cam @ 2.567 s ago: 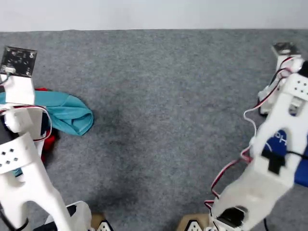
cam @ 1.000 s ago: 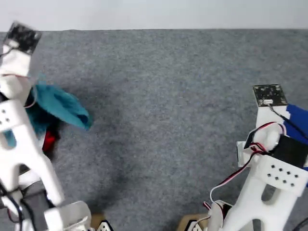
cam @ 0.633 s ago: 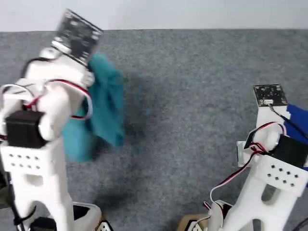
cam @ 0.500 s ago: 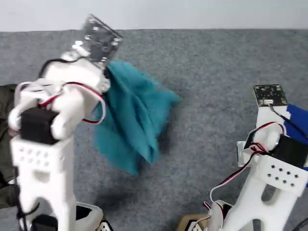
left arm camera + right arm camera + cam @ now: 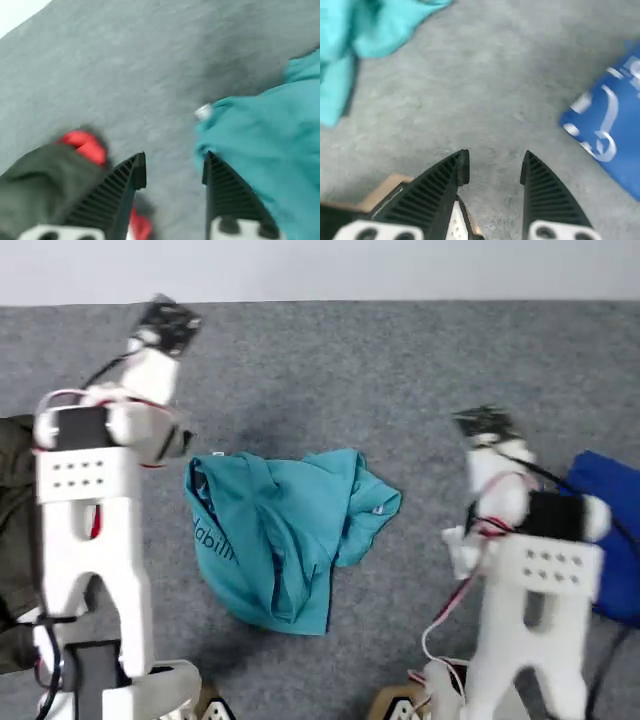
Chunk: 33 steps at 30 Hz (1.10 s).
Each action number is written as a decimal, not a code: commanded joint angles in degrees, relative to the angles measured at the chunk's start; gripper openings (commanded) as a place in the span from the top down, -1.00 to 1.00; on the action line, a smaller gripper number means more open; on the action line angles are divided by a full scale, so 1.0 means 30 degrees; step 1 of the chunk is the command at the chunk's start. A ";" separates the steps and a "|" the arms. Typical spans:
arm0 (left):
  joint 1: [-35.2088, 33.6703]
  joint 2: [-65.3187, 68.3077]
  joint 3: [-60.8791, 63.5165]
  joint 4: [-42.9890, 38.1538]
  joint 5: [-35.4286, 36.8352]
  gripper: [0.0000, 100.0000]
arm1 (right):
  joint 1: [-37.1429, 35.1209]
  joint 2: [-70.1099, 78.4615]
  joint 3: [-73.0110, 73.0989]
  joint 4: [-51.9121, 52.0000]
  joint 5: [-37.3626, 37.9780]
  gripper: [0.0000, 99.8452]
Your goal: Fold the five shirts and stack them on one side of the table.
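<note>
Teal shirt [image 5: 285, 535]: crumpled, unfolded, on the grey table [image 5: 400, 370] between the arms
Left gripper [image 5: 173, 167]: jaws apart, empty — just beside the teal shirt
Right gripper [image 5: 495, 165]: jaws apart, empty
Blue shirt [image 5: 610, 530]: right edge
Dark shirt [image 5: 12, 530]: left edge, touching a red shirt [image 5: 80, 142]

The far strip of the table [image 5: 400, 360] is found unobstructed from edge to edge. The middle is occupied by a crumpled teal shirt [image 5: 285, 535]. A blue shirt [image 5: 610, 530] is noted at the right edge, a dark olive shirt [image 5: 12, 490] and a red shirt [image 5: 80, 142] at the left edge. Bare lanes are recorded either side of the teal shirt, each overhung by an arm.
</note>
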 commanded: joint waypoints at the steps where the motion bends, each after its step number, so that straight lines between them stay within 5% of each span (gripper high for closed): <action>1: -0.2374 -0.1172 -0.0015 -0.0469 -0.1172 0.67 | -0.4205 0.1568 -0.0293 -0.0073 -0.0908 0.64; 7: -0.3663 -0.2930 0.0396 0.1582 -0.1289 0.68 | -0.8513 0.5758 -0.3575 -0.1597 -0.1993 0.63; 17: 0.0733 -0.3018 0.4147 0.2784 -0.0322 0.69 | -0.5319 1.5810 -1.2337 -0.2388 -0.2110 0.63; 33: 0.0586 -0.3018 0.5905 0.0615 -0.0264 0.69 | -0.5436 2.4220 -1.7495 -0.2418 -0.1963 0.66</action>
